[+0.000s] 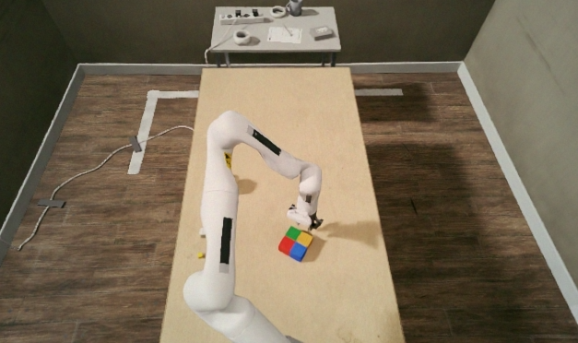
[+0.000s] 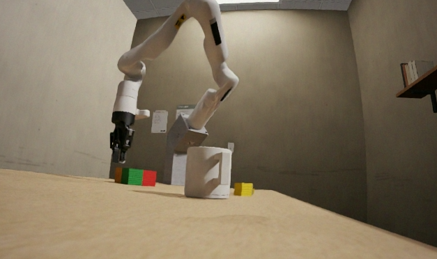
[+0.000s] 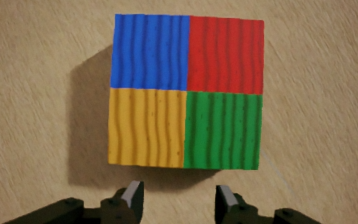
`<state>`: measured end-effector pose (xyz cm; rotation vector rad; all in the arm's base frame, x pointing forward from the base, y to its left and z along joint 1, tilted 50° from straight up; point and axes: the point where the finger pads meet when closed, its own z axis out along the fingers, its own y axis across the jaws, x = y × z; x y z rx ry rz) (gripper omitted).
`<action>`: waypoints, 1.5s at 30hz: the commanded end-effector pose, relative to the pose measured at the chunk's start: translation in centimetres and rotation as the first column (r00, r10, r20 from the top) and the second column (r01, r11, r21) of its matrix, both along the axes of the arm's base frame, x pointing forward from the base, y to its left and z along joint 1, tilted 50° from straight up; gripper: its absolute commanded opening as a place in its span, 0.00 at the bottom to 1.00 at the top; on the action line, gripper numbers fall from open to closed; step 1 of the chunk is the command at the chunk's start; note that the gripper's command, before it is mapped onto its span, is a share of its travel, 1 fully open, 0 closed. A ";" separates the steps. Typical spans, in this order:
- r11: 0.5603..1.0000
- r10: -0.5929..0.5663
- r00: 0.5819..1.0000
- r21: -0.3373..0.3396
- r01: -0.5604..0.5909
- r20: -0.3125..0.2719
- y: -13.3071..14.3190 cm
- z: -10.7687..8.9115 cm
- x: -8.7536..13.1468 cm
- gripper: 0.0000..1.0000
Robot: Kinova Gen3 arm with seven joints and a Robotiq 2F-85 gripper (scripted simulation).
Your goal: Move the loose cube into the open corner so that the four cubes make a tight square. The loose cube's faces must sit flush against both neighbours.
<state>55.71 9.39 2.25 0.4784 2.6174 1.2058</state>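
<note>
Above the four-cube square, just off its yellow-green side, the jaws stand part open with nothing between them. The yellow-orange cube, probably the one just placed, fills its corner of the square on the counter, against the blue cube and green cube. Best to lift straight up, touching nothing. Its ribs run toward the blue cube; its top looks square, with no long axis.

Wood-plank floor, drab walls, grey side table.
</note>
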 end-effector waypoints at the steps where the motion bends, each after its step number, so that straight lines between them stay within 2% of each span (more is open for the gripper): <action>1: 1.000 -0.009 1.000 -0.002 0.009 0.008 -1.1 1.0 0.0 0.52; 20: 1.000 -0.009 1.000 -0.002 0.009 0.008 -3.2 3.0 -1.1 0.52; 45: 1.000 -0.009 1.000 -0.002 0.009 0.008 -3.4 3.2 -1.2 0.52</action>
